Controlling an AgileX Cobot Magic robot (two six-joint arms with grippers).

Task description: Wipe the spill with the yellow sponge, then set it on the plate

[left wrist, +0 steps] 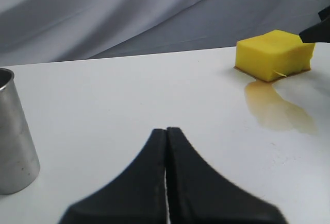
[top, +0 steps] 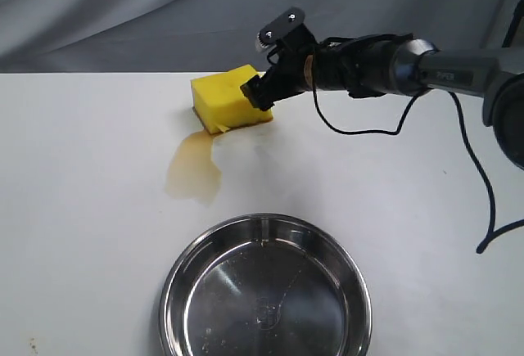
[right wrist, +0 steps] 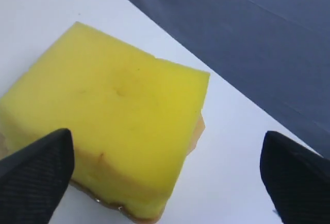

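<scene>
Against the spill (top: 194, 172) sits the yellow sponge (top: 225, 98) (brown underside).

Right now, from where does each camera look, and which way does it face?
Exterior: high, looking down over plate, spill, sponge toward grey cloth; right hand and arm show.
Left wrist: low above table, facing sponge and spill; shut left hand shows.
Right wrist: close above sponge; open hand's fingers show.
All share the sponge.

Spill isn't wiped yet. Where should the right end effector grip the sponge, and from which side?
Pinch the sponge across its two yellow sides, mid-height, coming from above. It lies flat, brown face down, sides free, and the open right end effector looks wide enough.
</scene>
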